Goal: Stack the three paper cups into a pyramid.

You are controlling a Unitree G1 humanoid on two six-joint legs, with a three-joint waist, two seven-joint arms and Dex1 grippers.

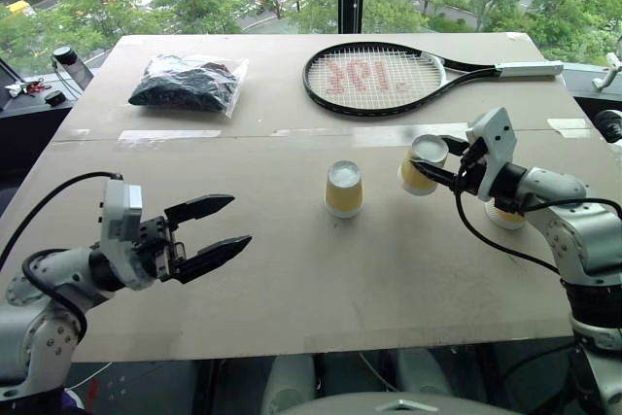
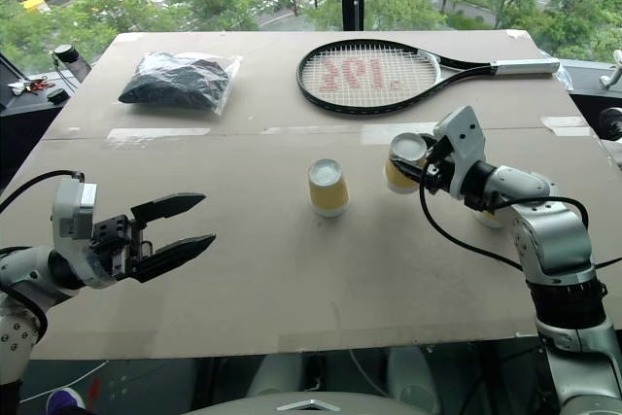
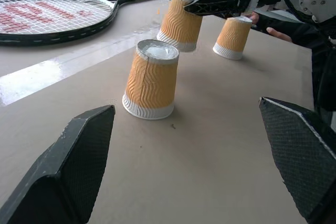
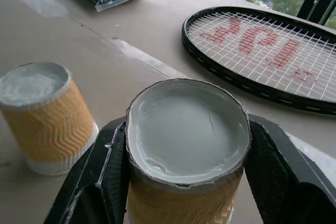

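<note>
Three mustard-yellow paper cups are upside down on the brown table point(image 1: 292, 279). One cup point(image 1: 343, 190) stands alone at the middle. My right gripper point(image 1: 426, 168) is shut on a second cup point(image 1: 425, 157), one black finger on each side of it point(image 4: 186, 145). That cup tilts a little, its rim at or just above the table. The third cup point(image 3: 232, 38) stands just past the held one, partly hidden behind my right arm point(image 1: 505, 219). My left gripper point(image 1: 219, 230) hovers open at the front left, well apart from the middle cup, with nothing between its fingers.
A black tennis racket point(image 1: 379, 78) lies at the back right of the table. A clear bag of black material point(image 1: 187, 83) lies at the back left. Small devices point(image 1: 68, 65) sit beyond the left edge. Windows stand behind the far edge.
</note>
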